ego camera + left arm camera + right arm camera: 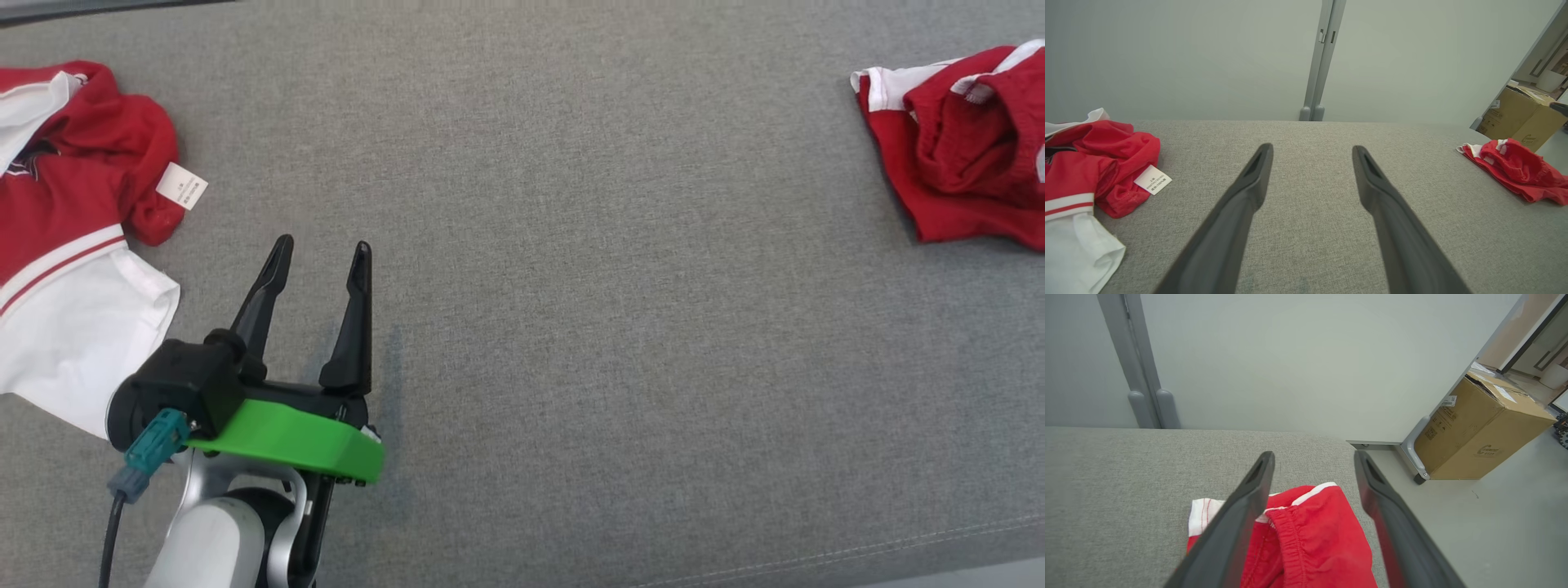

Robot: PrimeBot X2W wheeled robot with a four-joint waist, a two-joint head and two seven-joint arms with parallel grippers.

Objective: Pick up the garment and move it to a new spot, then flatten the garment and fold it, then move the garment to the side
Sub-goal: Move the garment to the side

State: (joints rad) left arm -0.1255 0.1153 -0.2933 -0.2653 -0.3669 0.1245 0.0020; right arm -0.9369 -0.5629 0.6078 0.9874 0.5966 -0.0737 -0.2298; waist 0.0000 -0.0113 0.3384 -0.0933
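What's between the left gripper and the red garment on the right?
Only bare grey surface lies between left gripper and red garment, per head view.

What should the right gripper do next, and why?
Probably lower the right gripper onto the red shorts and close on a fold. It hangs open directly over the crumpled shorts, gripping nothing, so the pick-up has not yet begun.

- The red-and-white top [73, 245] lies crumpled at the left end of the grey bench [571, 245], its red half bunched toward the far edge, its white half toward the near edge, and a white label [181, 186] turned outward
- The red shorts [971, 163], white-trimmed with a gathered waistband, lie rumpled by the bench's right edge, near its far right corner
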